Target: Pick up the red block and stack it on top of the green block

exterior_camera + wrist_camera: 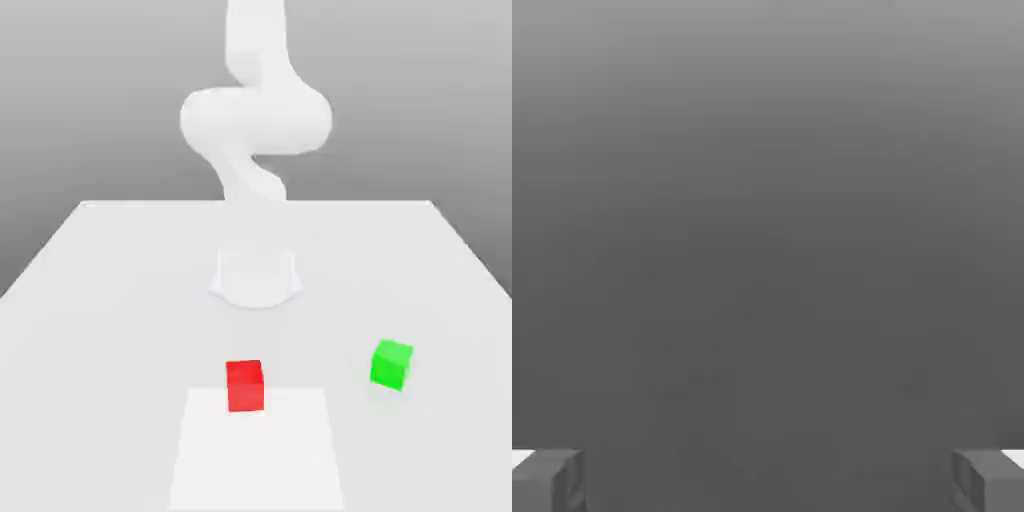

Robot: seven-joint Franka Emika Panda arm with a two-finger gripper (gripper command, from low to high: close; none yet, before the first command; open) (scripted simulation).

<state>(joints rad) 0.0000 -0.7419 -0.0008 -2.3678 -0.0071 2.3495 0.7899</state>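
The red block (pixel 245 385) is a small matte cube resting on the white table (pixel 120 290), near the front and about mid-width. The green block (pixel 391 364), the same size, sits on the table to the exterior view's right of the red one, slightly further back and turned at an angle. The two blocks are well apart. In the hand view my gripper (pixel 768 482) is open. Its grey fingertips (pixel 548 480) stand far apart with nothing between them, against a plain grey background.
The arm's white base (pixel 256 276) stands on the table behind the blocks, and the arm (pixel 256 120) rises from it out of the picture's top. A paler square patch (pixel 258 455) lies at the table's front, with the red block on its far edge.
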